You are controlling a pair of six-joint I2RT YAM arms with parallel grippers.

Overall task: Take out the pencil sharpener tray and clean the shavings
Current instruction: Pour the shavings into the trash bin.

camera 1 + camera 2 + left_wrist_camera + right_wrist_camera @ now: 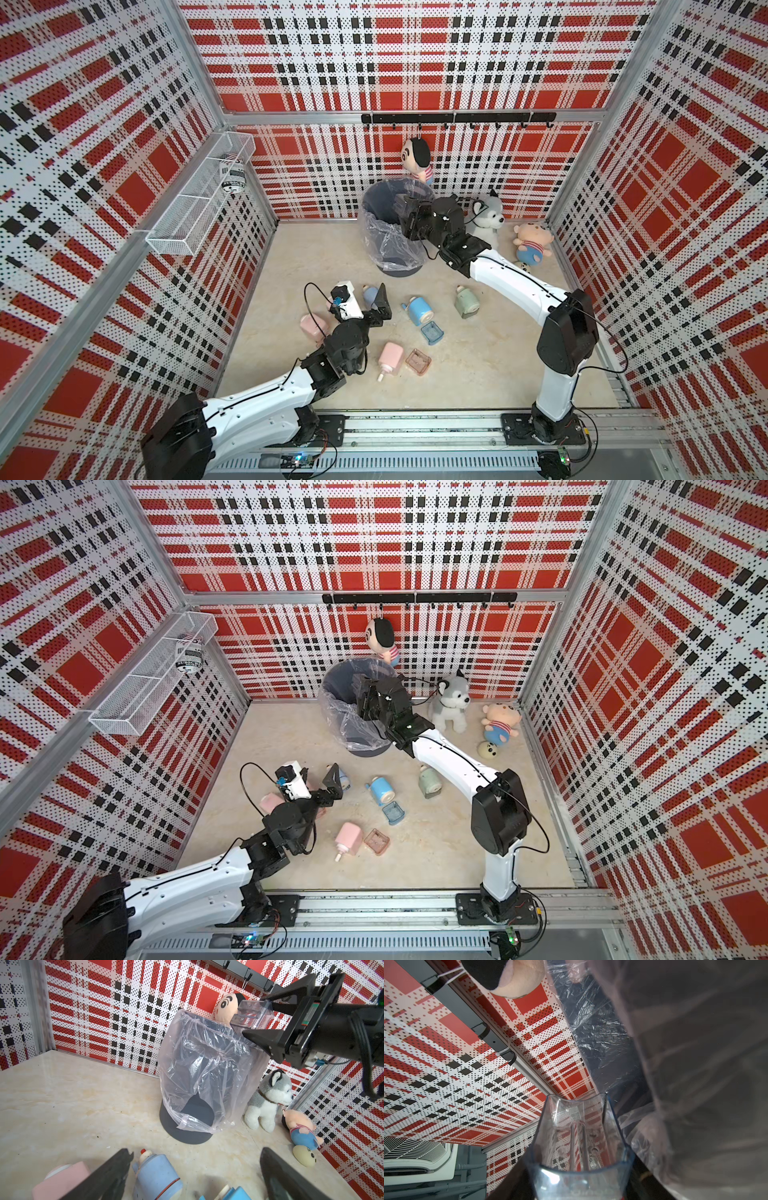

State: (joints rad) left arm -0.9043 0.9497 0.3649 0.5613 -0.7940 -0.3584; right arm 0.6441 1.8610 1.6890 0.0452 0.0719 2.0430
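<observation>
My right gripper (254,1017) is shut on a clear pencil sharpener tray (247,1015), held just above the rim of the dark bin (382,199) lined with a plastic bag. In the right wrist view the tray (579,1147) fills the space between the jaws, with the bag (602,1028) beside it. Only faint specks show inside it, and I cannot make out shavings. My left gripper (384,305) is open well above the floor. A pale blue sharpener (155,1176) lies on the floor below its fingers.
On the floor lie a blue sharpener (417,309) with its blue tray (432,332), a pink sharpener (390,357) with a pink tray (417,361), a green sharpener (466,303) and another pink one (311,326). Plush toys (488,216) sit right of the bin.
</observation>
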